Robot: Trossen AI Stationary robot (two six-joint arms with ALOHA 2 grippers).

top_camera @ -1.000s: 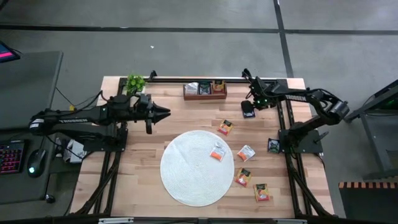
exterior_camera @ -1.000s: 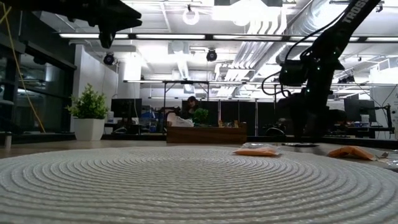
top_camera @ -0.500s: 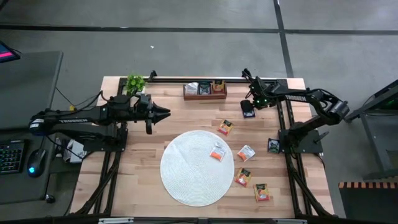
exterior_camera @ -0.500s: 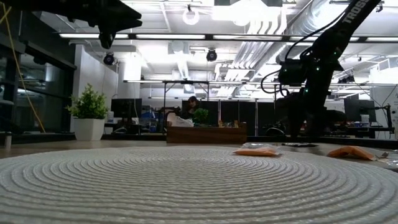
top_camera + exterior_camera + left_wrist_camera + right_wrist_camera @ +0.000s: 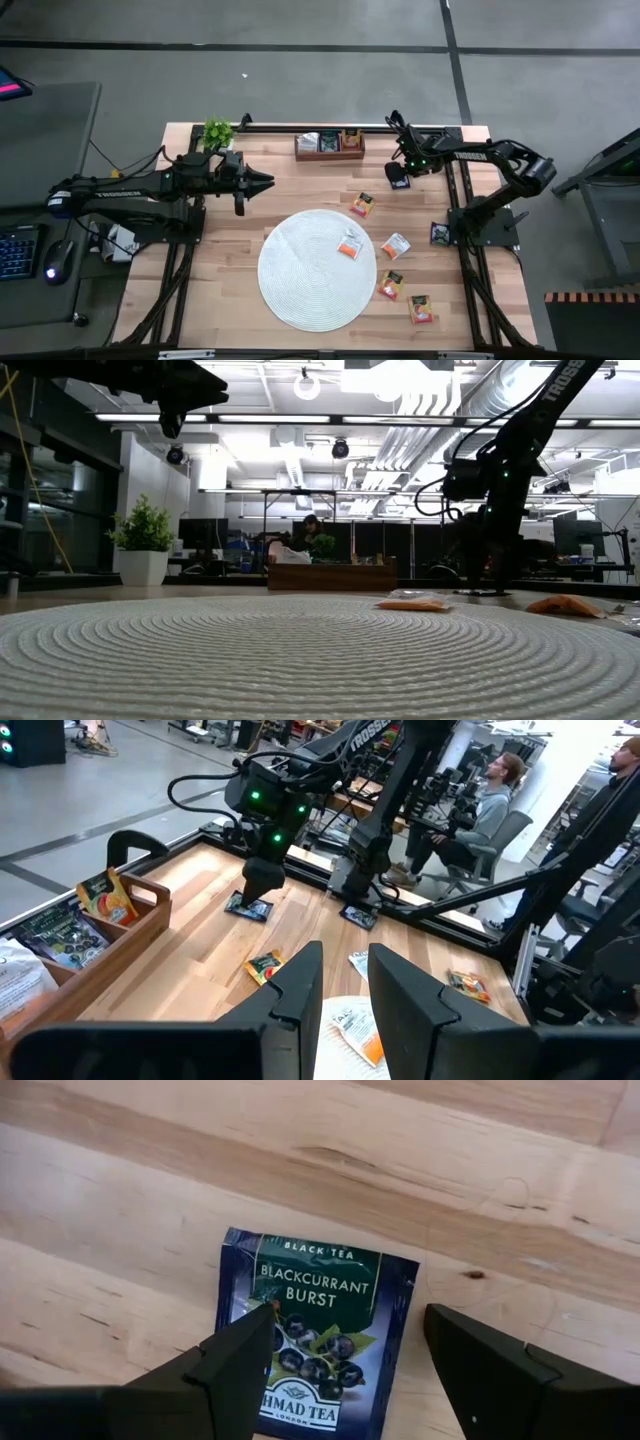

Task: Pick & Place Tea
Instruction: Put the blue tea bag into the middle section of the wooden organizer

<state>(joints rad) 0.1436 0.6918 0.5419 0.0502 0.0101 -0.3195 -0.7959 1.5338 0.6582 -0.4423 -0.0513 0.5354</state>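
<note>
Spreading across the middle of the wooden table is the big round white mat, with a sachet on its right part and more tea sachets loose beside it, while the brown tray sits at the far edge. Left gripper hangs above bare wood left of the tray, fingers nearly together on nothing. Right gripper stands right over the dark blackcurrant sachet, jaws spread wide either side of it, one fingertip overlapping its edge.
</note>
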